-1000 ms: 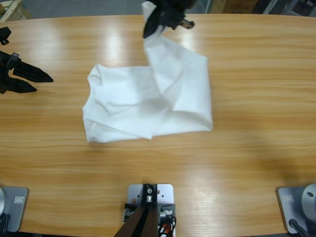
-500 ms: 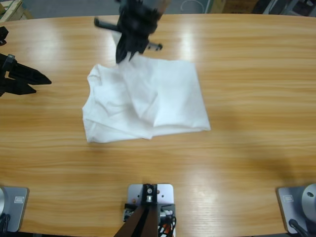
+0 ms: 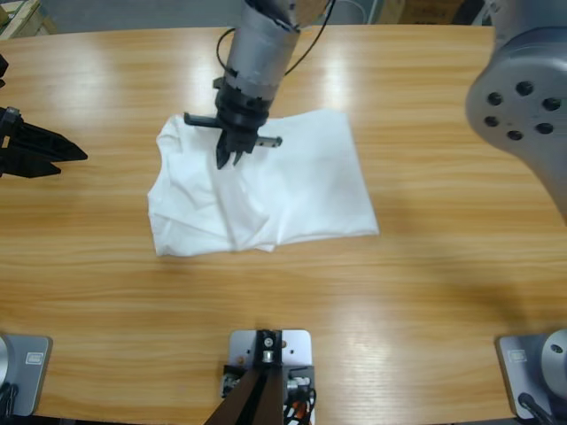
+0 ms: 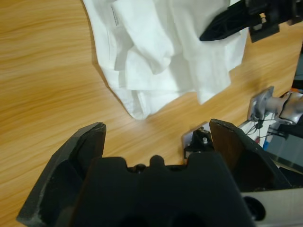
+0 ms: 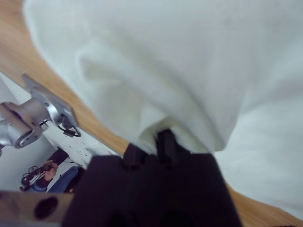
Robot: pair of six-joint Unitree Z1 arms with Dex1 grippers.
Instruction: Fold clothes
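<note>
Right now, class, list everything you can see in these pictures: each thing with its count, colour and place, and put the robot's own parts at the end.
T-shirt: one, white, lying partly folded and rumpled on the middle of the table.
Table: one, light brown wood, filling the high view under everything else.
Right arm: one, silver-grey, coming down from the top edge over the shirt.
Right gripper: one, black, on the shirt's upper left part, with white cloth bunched between its jaws in its wrist view.
Left gripper: one, black, at the table's left edge, jaws apart, clear of the shirt.
Silver elbow: one, silver-grey, large, at the upper right close under the camera.
</note>
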